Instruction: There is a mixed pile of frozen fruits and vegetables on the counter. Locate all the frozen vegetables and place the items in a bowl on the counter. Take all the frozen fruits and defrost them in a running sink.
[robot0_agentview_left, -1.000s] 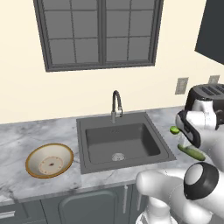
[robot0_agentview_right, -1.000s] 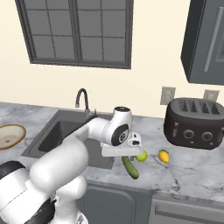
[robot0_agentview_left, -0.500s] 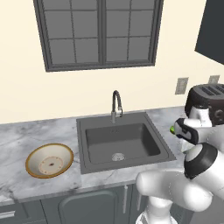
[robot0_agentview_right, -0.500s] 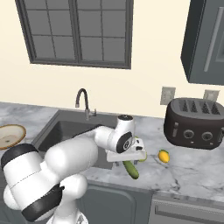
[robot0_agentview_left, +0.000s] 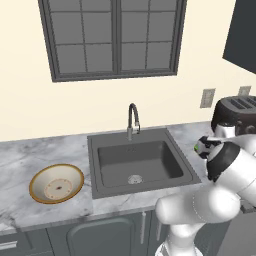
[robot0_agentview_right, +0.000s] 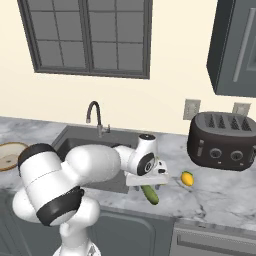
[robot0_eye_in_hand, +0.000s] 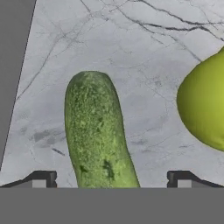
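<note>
Hovering low over the tabletop right of the sink, the hand sits directly above the cucumber, fingers spread wide with nothing between them yet.

Progress, judged from the current state: essentially none. The bowl sits on the tabletop left of the sink and holds nothing. The sink basin is bare and no water can be seen at the faucet. No item appears to have reached either destination, so all sorting remains: vegetables to the bowl, fruits to the sink.

Position of items: in the right base view the cucumber lies on the tabletop close to its front edge, partly under the hand, with one end sticking out toward the front. The yellow-orange round item rests to its right, apart from it, in front of the toaster. In the hand view a yellow-green round item lies just beside the cucumber, not touching it.

Hand versus target: in the hand view the cucumber runs up the frame from between the two fingertips, a little nearer one than the other, with clearance on both sides. The hand looks lined up to straddle it; a short descent and a closing should secure it. Contact is not yet evident.
</note>
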